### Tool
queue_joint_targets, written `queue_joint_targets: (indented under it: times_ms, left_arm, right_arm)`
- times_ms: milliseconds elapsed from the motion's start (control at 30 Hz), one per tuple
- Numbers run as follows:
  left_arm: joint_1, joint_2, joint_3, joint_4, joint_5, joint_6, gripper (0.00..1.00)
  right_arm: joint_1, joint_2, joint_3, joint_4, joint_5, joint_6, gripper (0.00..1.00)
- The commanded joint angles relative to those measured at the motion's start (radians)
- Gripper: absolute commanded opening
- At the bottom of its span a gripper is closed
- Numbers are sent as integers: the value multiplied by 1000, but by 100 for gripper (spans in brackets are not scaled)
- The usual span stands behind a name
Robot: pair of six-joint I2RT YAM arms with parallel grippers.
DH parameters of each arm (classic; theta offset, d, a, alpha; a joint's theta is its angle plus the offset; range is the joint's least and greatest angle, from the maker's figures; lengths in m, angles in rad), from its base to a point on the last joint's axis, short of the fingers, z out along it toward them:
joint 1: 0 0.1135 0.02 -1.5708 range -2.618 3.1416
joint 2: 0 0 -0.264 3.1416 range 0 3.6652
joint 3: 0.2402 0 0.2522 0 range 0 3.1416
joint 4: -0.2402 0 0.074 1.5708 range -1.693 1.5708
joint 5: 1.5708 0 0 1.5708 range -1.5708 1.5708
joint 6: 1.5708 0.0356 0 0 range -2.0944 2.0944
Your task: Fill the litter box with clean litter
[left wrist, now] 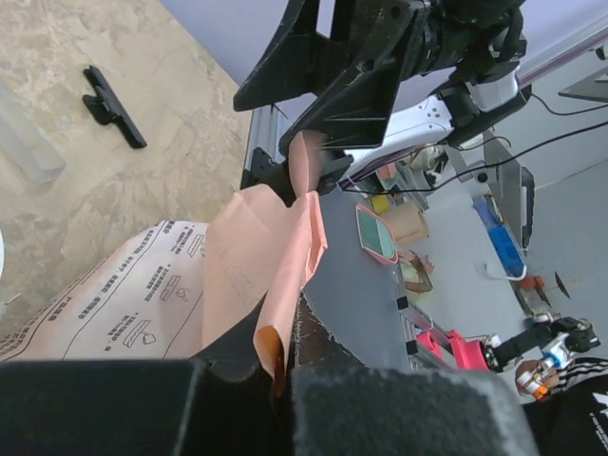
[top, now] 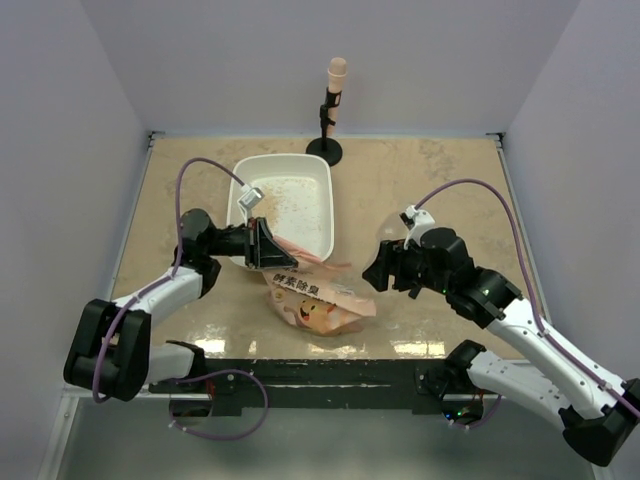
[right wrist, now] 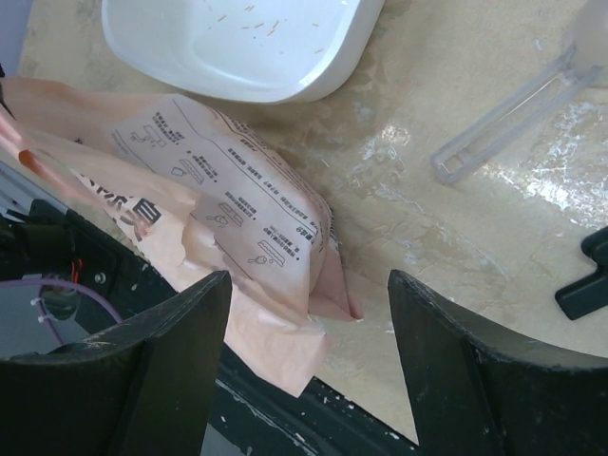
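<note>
Left tool (top: 262, 243) pinches pink bag (top: 325, 300) top | right tool (top: 378, 268) wide open, empty | litter box (top: 328, 215) has only a few clean litter (top: 290, 195) grains | pouring not yet done

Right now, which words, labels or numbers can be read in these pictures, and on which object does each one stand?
"酵素除臭": large dark characters on the front of the orange-pink litter bag, top view.
Small printed lines beside pictograms on the bag's back, both wrist views: too small to read.
White litter box: no text visible.
</note>
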Motion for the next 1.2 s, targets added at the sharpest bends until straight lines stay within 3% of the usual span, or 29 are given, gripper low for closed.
queue_joint_targets:
  times_ms: [0,167,233,367,567,833,1000,1167]
  left_arm:
    - [-9,-28,-5,71,27,35,0]
    - [-9,-120,-22,175,-2,29,0]
    - [-4,-160,-51,375,-31,-62,0]
    - [3,-207,-43,559,-46,-181,0]
    - [10,-105,-80,1020,-28,-504,0]
    - [11,-92,-125,1039,-25,-494,0]
    - [13,-126,-106,1039,-28,-503,0]
    - [13,-164,-109,1039,-29,-503,0]
  right_arm:
    - [-4,-21,39,-15,2,5,72]
    - [-4,-9,77,-43,-70,-41,72]
    - [-4,-1,88,-50,-100,-73,71]
    - [-4,36,108,-44,-232,-145,71]
    - [-2,79,105,8,-453,-222,71]
    - [5,108,16,130,-640,-260,72]
    - [12,152,14,178,-637,-283,72]
    - [13,186,7,226,-616,-262,61]
